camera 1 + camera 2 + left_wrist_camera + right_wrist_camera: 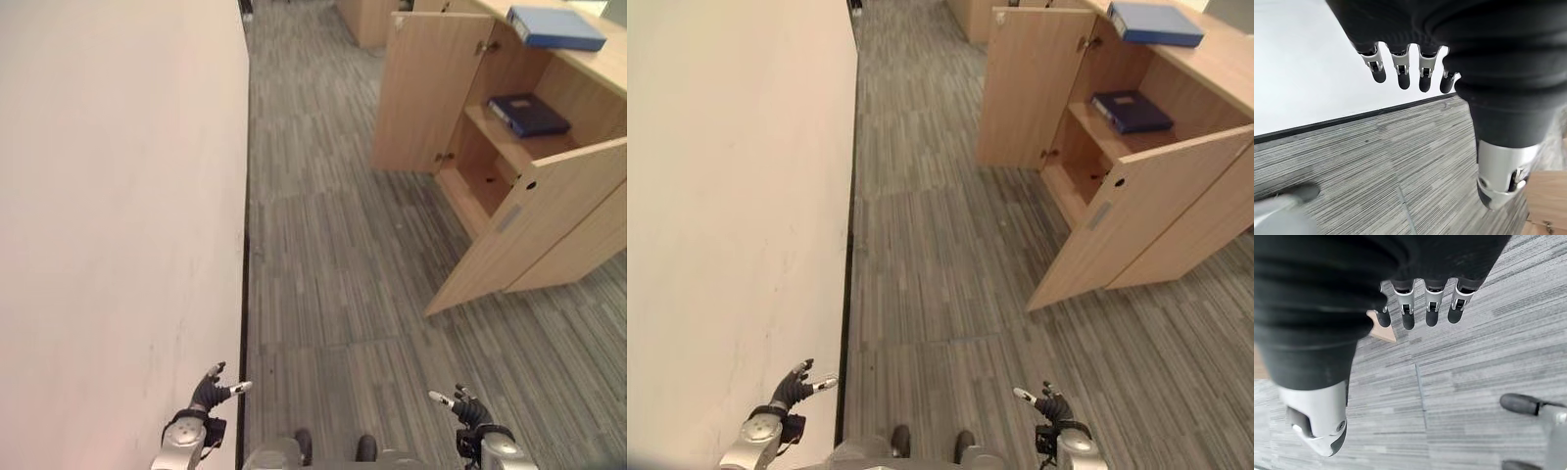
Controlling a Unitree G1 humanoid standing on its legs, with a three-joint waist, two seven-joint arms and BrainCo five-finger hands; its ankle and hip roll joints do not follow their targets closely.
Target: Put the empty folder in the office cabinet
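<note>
Hands [210,392] [468,408] low over floor [323,255], fingers relaxed, empty. Cabinet [509,211] ahead to right, doors open, well apart from both. Folder [555,27] flat on cabinet top, long axis along top; second folder [529,114] on inner shelf. Right hand nearer.

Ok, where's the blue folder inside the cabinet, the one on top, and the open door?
Folder on the shelf [529,114], left eye view, middle of its cover.
Folder on top [555,27], left eye view, cover.
Open door [427,93], left eye view, panel middle.

Office setting, grey striped carpet tiles [333,245], pale wood cabinet [509,186] with doors open, blue folders [529,114], plain wall [108,196]
</note>
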